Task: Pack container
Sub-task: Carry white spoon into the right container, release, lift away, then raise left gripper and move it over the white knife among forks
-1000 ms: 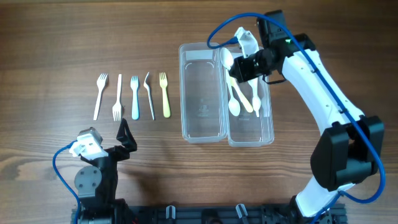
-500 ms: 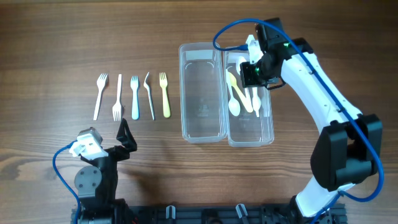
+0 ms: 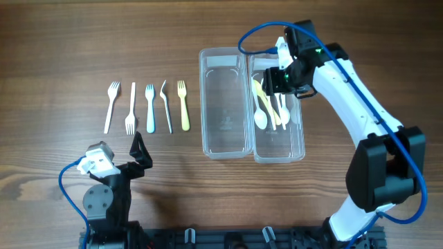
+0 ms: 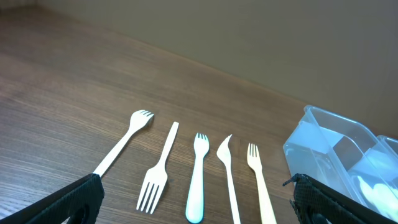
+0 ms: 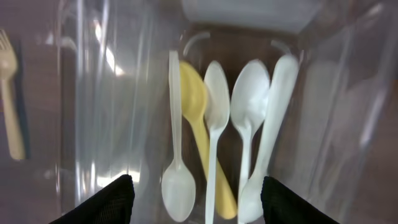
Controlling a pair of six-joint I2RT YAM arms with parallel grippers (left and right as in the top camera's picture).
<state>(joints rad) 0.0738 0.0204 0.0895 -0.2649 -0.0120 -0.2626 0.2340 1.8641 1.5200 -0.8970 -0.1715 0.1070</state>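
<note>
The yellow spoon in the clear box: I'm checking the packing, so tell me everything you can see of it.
The yellow spoon is pale yellow, looks like plastic, and is one whole piece. It lies in the clear box that holds the spoons, with its bowl toward the end far from the robot and its handle slightly slanted. White spoons lie on both sides of it; one overlaps the edge of its bowl and crosses its handle.

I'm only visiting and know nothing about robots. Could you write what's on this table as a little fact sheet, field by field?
forks: five in a row on the table; three white, one light blue, one yellow
empty container: clear, nothing inside
spoon container: clear, beside the empty one
spoons: five inside; four white, one yellow
right gripper: open, above the spoons, holding nothing
left gripper: open, apart from the forks
</note>
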